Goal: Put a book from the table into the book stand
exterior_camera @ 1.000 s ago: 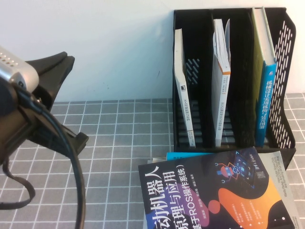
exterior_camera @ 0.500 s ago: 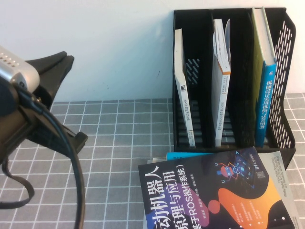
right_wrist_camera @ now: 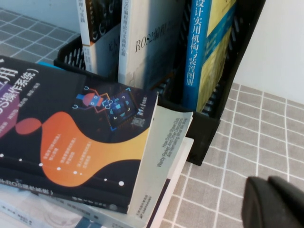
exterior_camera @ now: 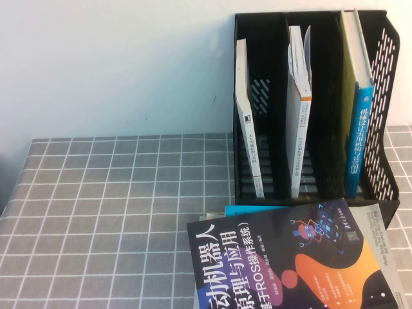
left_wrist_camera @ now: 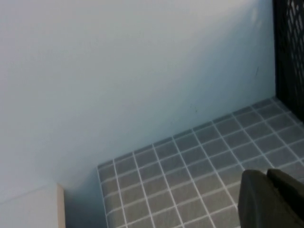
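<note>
Found the book [exterior_camera: 362, 129] upright in the stand's [exterior_camera: 386, 58] right slot, so best kept well clear: left hand [left_wrist_camera: 268, 199] closed, empty, over the table [exterior_camera: 96, 193] at left; right hand [right_wrist_camera: 274, 204] closed, empty, near right of the stand.

Book stand [exterior_camera: 315, 103]: we find it at the far right of the desk [exterior_camera: 116, 212], against the wall.
Right slot: the book [exterior_camera: 358, 122] stands upright in it.
Middle and left slots: each holds one thin book, [exterior_camera: 299, 109] and [exterior_camera: 248, 122].
Book stack [exterior_camera: 290, 264]: on the desk just in front of the stand.
Left gripper [left_wrist_camera: 270, 199]: over the desk, left of the stand.
Right gripper [right_wrist_camera: 275, 204]: over the desk, near the stand's right corner and the stack.
</note>
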`<action>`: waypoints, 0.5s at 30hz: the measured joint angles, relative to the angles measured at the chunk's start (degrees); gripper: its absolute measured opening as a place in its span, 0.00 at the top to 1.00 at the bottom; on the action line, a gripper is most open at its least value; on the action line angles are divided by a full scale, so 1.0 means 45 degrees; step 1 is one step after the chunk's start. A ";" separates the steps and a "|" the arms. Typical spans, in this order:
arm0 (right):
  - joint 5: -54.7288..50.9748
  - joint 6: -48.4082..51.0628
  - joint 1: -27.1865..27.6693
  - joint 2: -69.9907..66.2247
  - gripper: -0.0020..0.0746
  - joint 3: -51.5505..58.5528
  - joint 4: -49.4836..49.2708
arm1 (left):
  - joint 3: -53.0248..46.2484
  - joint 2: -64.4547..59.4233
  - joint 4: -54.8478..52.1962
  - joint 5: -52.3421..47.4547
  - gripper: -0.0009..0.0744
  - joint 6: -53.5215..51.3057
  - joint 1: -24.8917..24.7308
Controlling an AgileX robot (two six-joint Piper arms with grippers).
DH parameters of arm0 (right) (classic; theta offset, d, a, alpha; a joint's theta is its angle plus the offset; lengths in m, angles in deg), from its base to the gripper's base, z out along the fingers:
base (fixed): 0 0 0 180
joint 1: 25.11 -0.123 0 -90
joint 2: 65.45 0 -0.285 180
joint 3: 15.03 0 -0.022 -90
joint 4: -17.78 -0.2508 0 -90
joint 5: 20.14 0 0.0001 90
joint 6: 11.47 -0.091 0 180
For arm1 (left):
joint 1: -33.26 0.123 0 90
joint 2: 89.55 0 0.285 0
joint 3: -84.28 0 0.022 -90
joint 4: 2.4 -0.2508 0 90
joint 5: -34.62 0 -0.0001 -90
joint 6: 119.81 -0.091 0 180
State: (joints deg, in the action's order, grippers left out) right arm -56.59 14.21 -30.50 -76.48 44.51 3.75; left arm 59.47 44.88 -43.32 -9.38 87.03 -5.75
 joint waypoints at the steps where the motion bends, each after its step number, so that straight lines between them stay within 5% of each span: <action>1: 0.0000 0.0000 0.0000 0.0000 0.98 0.0000 0.0000 | 0.0000 0.0164 0.0614 -0.0010 0.99 -0.0613 0.0456; 9: 0.0000 0.0000 0.0000 0.0000 0.98 0.0000 -0.0036 | -0.2716 0.1955 0.4171 0.5121 0.99 -0.3035 0.5436; 15: 0.0000 0.0000 0.0000 0.0000 0.98 0.0000 -0.0036 | -0.6088 0.3976 0.7124 0.6621 0.99 -0.3471 0.7484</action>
State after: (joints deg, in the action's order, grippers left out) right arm -56.59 14.21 -30.50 -76.48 44.51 3.58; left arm 32.07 62.77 -11.27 20.42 71.41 27.93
